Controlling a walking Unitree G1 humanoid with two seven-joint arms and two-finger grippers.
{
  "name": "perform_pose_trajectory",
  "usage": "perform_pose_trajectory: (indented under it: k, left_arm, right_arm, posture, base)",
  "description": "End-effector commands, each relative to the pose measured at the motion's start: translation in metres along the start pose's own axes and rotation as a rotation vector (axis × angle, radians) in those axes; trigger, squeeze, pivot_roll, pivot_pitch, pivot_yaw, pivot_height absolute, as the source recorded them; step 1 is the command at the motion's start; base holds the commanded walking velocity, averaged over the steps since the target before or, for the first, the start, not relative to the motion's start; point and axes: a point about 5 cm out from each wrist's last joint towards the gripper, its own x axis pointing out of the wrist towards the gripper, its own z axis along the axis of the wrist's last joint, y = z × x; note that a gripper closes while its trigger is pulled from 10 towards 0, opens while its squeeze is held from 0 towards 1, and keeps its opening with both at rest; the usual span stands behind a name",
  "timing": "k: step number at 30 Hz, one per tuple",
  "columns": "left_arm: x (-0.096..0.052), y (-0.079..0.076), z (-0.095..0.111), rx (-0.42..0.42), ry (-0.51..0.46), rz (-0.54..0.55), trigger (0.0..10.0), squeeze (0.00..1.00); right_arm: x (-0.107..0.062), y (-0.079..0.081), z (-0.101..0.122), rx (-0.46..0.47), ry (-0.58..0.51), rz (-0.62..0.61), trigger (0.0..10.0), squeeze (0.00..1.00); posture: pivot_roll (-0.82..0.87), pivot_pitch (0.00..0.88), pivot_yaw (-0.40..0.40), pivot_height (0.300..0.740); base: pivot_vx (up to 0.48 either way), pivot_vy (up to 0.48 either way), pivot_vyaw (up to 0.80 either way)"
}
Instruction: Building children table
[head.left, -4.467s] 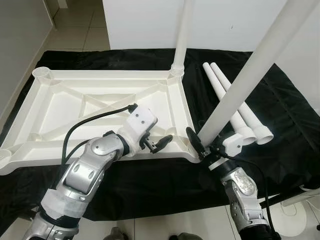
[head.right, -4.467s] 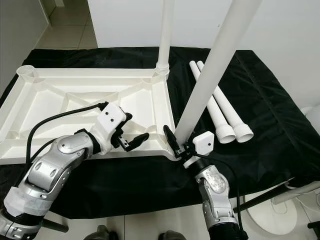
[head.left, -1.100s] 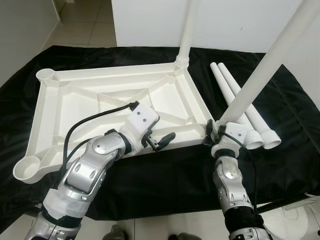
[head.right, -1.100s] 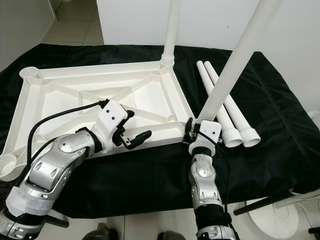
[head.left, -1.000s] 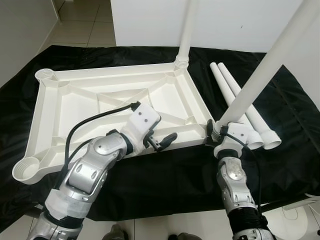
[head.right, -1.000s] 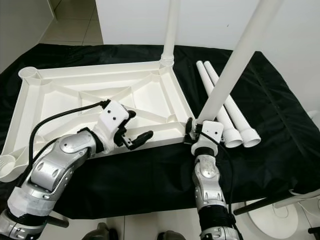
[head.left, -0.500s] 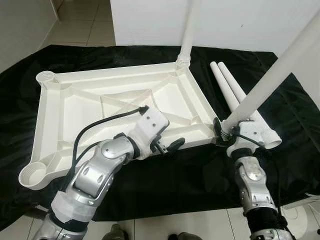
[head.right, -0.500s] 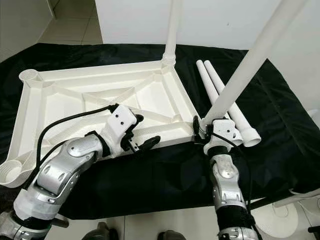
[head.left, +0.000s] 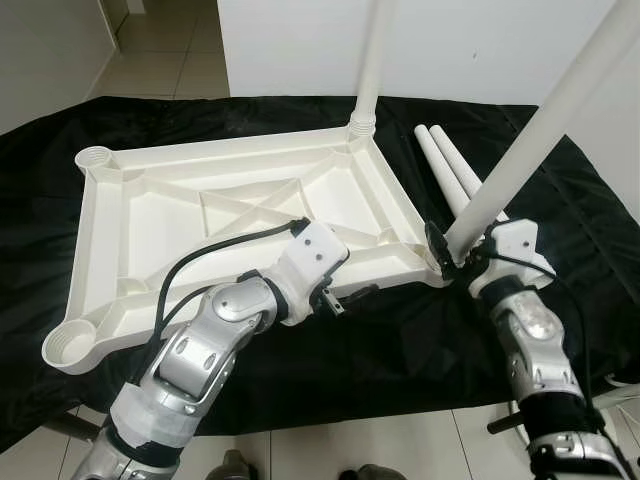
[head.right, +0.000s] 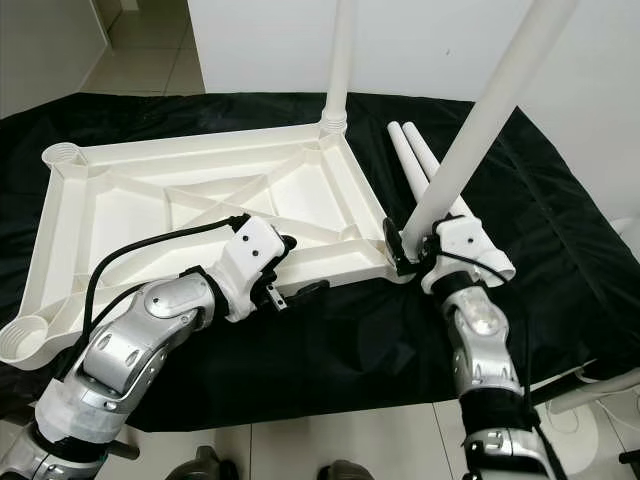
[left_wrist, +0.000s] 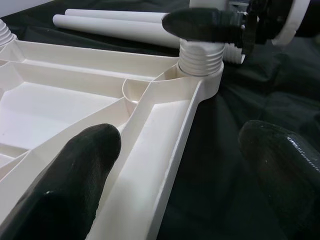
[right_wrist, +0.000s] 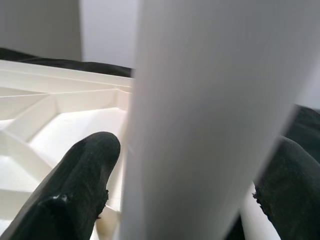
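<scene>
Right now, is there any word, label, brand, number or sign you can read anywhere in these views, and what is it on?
None. No readable text in any view.
Tabletop: plain white plastic, no markings visible.
Legs and held leg: plain white.
Black cloth: unmarked.
Left end effector and right end effector: no label legible.

A white tabletop (head.left: 180, 215) is lying upside down on a black cloth (head.left: 420, 330), its ribbed underside facing up. One white leg (head.left: 370, 60) is standing upright in the far right corner socket. The right gripper (head.left: 447, 252) is clamping a second leg (head.left: 545, 110) at its base, right at the near right corner, the leg leaning off to the right. The left gripper (head.left: 345, 297) is sitting at the tabletop's near edge. Two spare legs (head.left: 445, 165) are lying side by side on the cloth, just right of the tabletop.
</scene>
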Motion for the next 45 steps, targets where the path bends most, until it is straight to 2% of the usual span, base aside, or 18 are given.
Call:
perform_pose_trajectory:
  k: [1,5,8,12,18,24,25,26,27,28,29,30,31,40,41,42,43,45]
  left_arm:
    - [0.0,0.001,0.003,0.014,-0.002,0.029,10.0,0.0]
    - [0.0,-0.001,0.004,0.009,-0.002,0.017,10.0,0.0]
    - [0.001,-0.002,0.004,0.007,-0.002,0.013,10.0,0.0]
    - [0.008,-0.014,0.003,0.0,0.0,-0.026,10.0,0.0]
    - [0.021,-0.017,0.008,-0.026,-0.026,0.03,10.0,0.0]
    - [0.025,-0.016,0.01,-0.033,-0.036,0.073,10.0,0.0]
    - [0.026,-0.016,0.01,-0.031,-0.036,0.079,10.0,0.0]
    - [0.026,-0.016,0.01,-0.031,-0.036,0.079,10.0,0.0]
    - [0.026,-0.016,0.011,-0.03,-0.037,0.081,10.0,0.0]
    - [0.026,-0.016,0.011,-0.03,-0.037,0.081,10.0,0.0]
    - [0.027,-0.016,0.011,-0.029,-0.038,0.083,10.0,0.0]
    - [0.027,-0.016,0.011,-0.029,-0.038,0.083,10.0,0.0]
    - [0.027,-0.016,0.012,-0.028,-0.041,0.084,10.0,0.0]
    - [0.027,-0.015,0.015,-0.028,-0.049,0.093,10.0,0.0]
    - [0.027,-0.014,0.016,-0.027,-0.053,0.096,10.0,0.0]
    - [0.027,-0.014,0.017,-0.027,-0.055,0.098,10.0,0.0]
    - [0.027,-0.014,0.017,-0.028,-0.057,0.1,10.0,0.0]
    - [0.027,-0.014,0.017,-0.028,-0.059,0.102,10.0,0.0]
  right_arm:
    - [0.0,-0.002,0.0,0.003,0.004,0.017,10.0,0.0]
    - [0.007,-0.01,0.003,-0.016,0.026,0.132,10.0,0.0]
    - [0.007,-0.011,0.004,-0.02,0.029,0.148,10.0,0.0]
    - [0.009,-0.016,-0.001,-0.024,0.082,0.203,10.0,0.0]
    - [0.01,-0.017,-0.008,-0.009,0.134,0.259,10.0,0.0]
    - [0.01,-0.019,-0.01,-0.008,0.146,0.263,10.0,0.0]
    - [0.01,-0.021,-0.011,-0.008,0.151,0.262,6.7,0.0]
    - [0.01,-0.021,-0.011,-0.008,0.151,0.262,6.7,0.0]
    - [0.01,-0.022,-0.012,-0.007,0.16,0.261,3.9,0.0]
    - [0.01,-0.022,-0.012,-0.007,0.16,0.261,3.9,0.0]
    - [0.01,-0.023,-0.013,-0.003,0.168,0.262,2.0,0.0]
    - [0.01,-0.023,-0.013,-0.003,0.168,0.262,2.0,0.0]
    - [0.011,-0.024,-0.014,0.002,0.177,0.26,0.0,0.0]
    - [0.012,-0.027,-0.018,0.026,0.219,0.266,0.0,0.0]
    - [0.012,-0.027,-0.019,0.032,0.232,0.26,3.6,0.0]
    - [0.011,-0.028,-0.02,0.036,0.24,0.256,3.6,0.0]
    - [0.011,-0.028,-0.021,0.048,0.245,0.252,10.0,0.0]
    - [0.011,-0.028,-0.024,0.067,0.256,0.245,10.0,0.0]
  posture:
    - [-0.06,0.034,0.004,0.74]
    - [-0.06,0.025,0.013,0.74]
    - [-0.06,0.025,0.013,0.74]
    - [-0.06,0.021,0.012,0.74]
    - [-0.06,0.017,0.011,0.74]
    - [-0.06,0.017,0.006,0.74]
    - [-0.06,0.018,0.005,0.74]
    - [-0.06,0.018,0.005,0.74]
    - [-0.06,0.018,0.004,0.74]
    - [-0.06,0.018,0.004,0.74]
    - [-0.06,0.021,0.002,0.74]
    - [-0.06,0.021,0.002,0.74]
    - [-0.06,0.022,0.001,0.74]
    - [-0.06,0.033,-0.003,0.74]
    - [-0.06,0.038,-0.006,0.74]
    - [-0.06,0.038,-0.006,0.74]
    - [-0.06,0.041,-0.009,0.74]
    - [-0.06,0.042,-0.011,0.74]
  base:
    - [0.0,0.0,0.0]
    - [0.0,0.0,0.0]
    - [0.0,0.0,0.0]
    - [0.0,0.0,0.0]
    - [0.0,0.0,0.0]
    - [0.0,0.0,0.0]
    - [0.0,0.0,0.0]
    - [0.0,0.0,0.0]
    - [0.0,0.0,0.0]
    - [0.0,0.0,0.0]
    - [0.0,0.0,0.0]
    - [0.0,0.0,0.0]
    - [0.0,0.0,0.0]
    - [0.0,0.0,0.0]
    - [0.0,0.0,0.0]
    - [0.0,0.0,0.0]
    - [0.0,0.0,0.0]
    - [0.0,0.0,0.0]
